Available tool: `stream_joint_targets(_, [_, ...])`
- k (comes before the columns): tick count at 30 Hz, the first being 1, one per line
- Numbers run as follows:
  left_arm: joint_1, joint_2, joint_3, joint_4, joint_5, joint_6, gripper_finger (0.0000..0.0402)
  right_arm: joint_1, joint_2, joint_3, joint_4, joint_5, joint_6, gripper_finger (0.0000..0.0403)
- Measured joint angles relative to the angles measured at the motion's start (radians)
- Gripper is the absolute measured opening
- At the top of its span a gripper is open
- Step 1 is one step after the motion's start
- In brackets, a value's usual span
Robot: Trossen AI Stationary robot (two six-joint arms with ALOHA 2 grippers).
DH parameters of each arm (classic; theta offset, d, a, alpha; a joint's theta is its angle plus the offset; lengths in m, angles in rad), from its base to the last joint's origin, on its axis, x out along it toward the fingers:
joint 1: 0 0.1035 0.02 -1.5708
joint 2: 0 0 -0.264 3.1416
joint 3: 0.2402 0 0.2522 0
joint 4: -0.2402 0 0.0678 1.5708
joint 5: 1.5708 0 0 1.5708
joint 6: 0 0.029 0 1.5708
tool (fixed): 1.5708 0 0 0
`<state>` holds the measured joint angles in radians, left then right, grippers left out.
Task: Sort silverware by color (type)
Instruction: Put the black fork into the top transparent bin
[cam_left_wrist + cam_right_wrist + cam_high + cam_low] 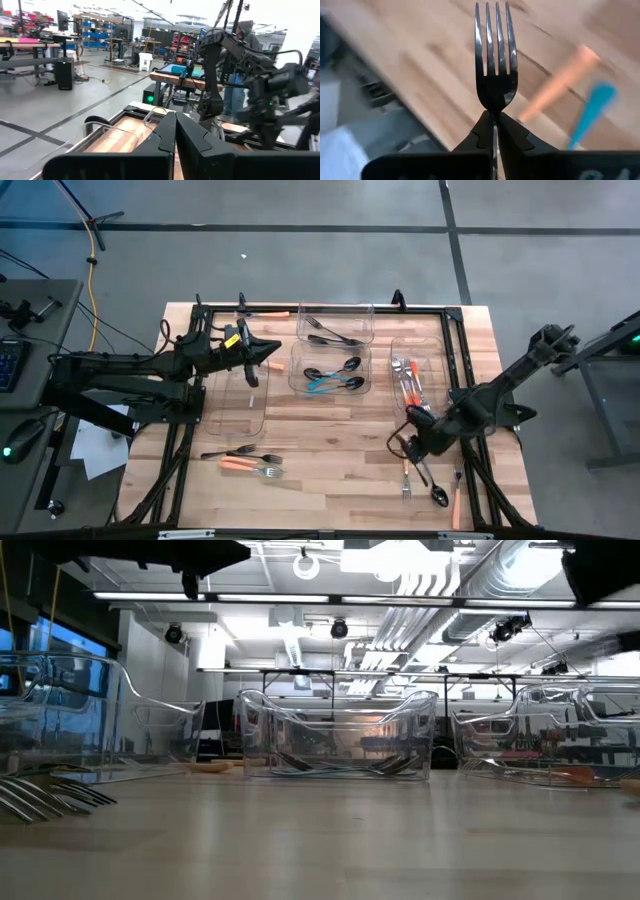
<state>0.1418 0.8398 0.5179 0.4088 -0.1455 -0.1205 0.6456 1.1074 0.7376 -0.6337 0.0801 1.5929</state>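
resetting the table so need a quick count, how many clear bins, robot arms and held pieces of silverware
clear bins: 4
robot arms: 2
fork in the right gripper: 1
total: 7

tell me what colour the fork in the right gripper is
Black all over, tines included. The fork shows best in the right wrist view, pinched in the right gripper.

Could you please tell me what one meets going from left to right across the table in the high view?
Left gripper → empty bin → bin of spoons → bin of orange-handled silverware → orange-handled piece at the right edge.
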Motion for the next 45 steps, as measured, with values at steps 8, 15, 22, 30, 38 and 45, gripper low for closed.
stream_joint_targets(8, [0.029, 0.0, 0.0, 0.002, 0.0, -0.057, 0.0, -0.191, -0.016, 0.0, 0.183, 0.013, -0.468, 0.0])
stream_joint_targets(15, [0.029, 0.0, 0.0, 0.023, 0.047, -0.161, 0.0, -0.423, 0.097, 0.0, 0.535, -0.015, -0.853, 0.0])
stream_joint_targets(22, [0.017, 0.0, 0.001, 0.061, 0.142, -0.237, 0.0, -0.608, 0.235, 0.05, 0.893, -0.147, -1.079, 0.0])
stream_joint_targets(30, [-0.018, 0.016, 0.077, -0.004, 0.164, -0.201, 0.0, -0.72, 0.332, 0.341, 0.747, -0.277, -1.367, 0.0])
stream_joint_targets(38, [-0.03, 0.05, 0.134, -0.076, 0.164, -0.139, 0.0, -0.813, 0.324, 0.48, 0.624, -0.314, -1.448, 0.0])
stream_joint_targets(45, [-0.032, 0.076, 0.134, -0.074, 0.163, -0.133, 0.0, -0.817, 0.324, 0.476, 0.605, -0.34, -1.444, 0.0])
